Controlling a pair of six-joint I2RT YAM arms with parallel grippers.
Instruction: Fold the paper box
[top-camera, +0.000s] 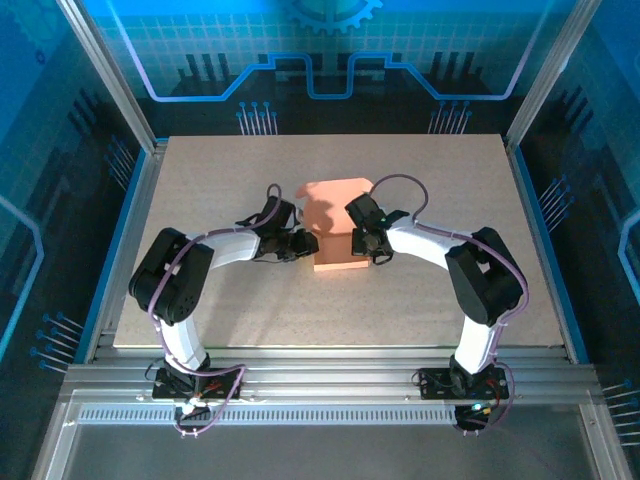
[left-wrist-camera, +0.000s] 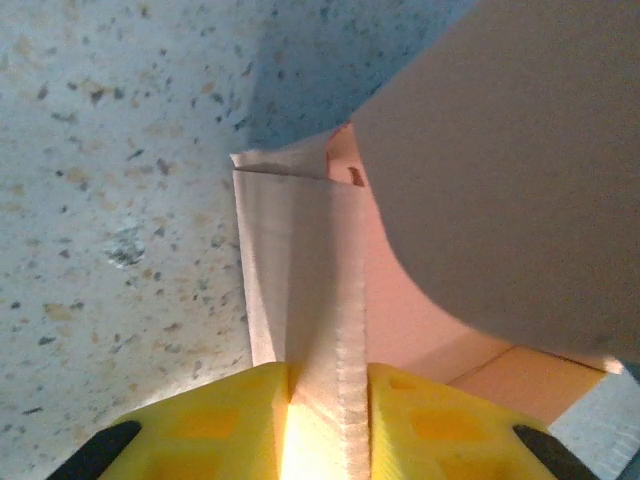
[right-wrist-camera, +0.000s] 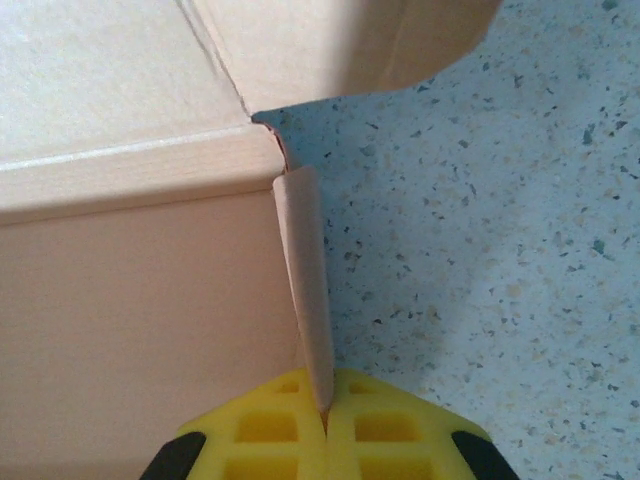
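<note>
Mid-frame box | left hand closing on left flap | right hand pinches right edge | open surface all round

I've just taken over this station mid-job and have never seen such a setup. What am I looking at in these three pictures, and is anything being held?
Two robot arms are bolted at the near edge of a speckled table. The overhead picture looks down from behind them. The other two come from a camera on each wrist, with yellow fingers at the bottom. On the table sits a salmon-orange paper box, partly folded. The left gripper is closing on a folded wall of it, and the right gripper pinches a thin flap at its corner.
</note>
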